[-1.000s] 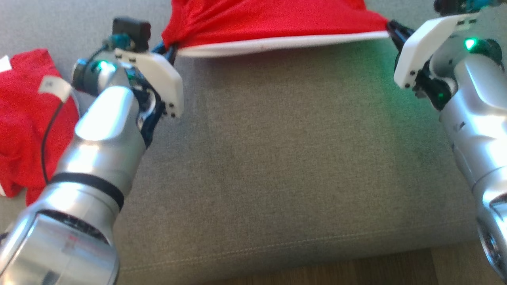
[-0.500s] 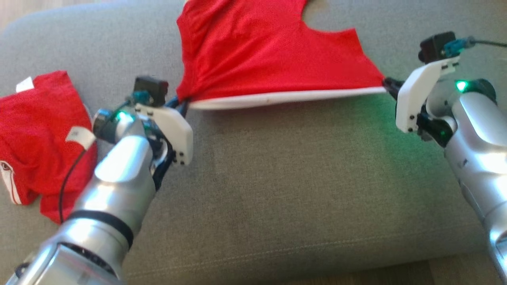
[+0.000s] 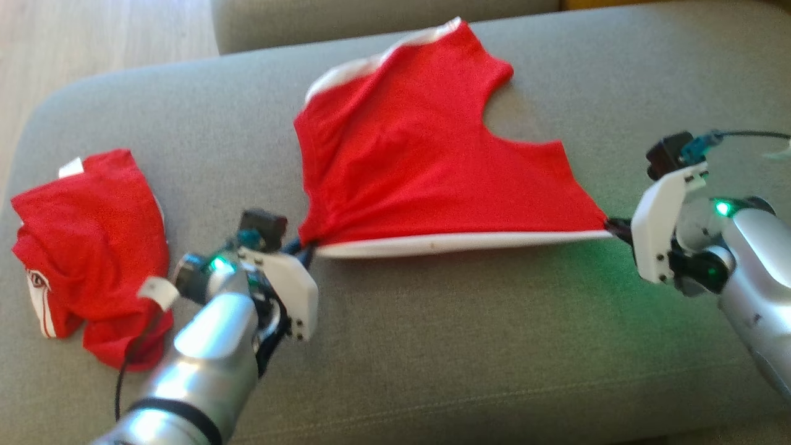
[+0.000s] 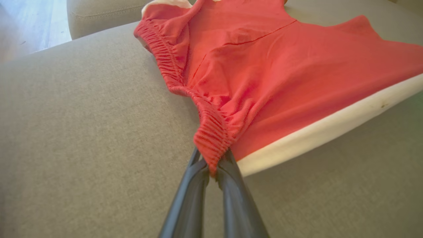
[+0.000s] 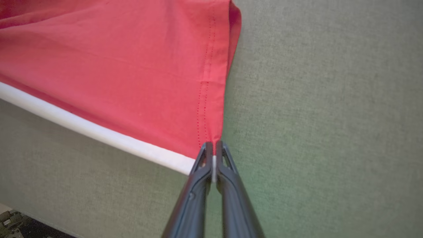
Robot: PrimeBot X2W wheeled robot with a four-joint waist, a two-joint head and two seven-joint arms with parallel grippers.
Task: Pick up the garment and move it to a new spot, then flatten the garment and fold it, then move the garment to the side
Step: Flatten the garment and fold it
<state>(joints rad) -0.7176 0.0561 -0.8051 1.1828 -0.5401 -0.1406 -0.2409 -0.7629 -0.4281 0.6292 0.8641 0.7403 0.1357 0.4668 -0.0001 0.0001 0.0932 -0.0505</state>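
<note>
Garment (image 3: 426, 154): red, white hem, lying mid-sofa (image 3: 469, 346), near hem pulled taut.
Left gripper (image 3: 304, 248): pinched on the hem's left corner.
Right gripper (image 3: 613, 227): pinched on its right corner.
Red cloth (image 3: 93, 247): crumpled at left, well apart.

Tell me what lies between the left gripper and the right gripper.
The red garment, its white edge pulled straight, spans from the left gripper to the right gripper, both shut on it, over grey cushion; the head view shows it.
</note>
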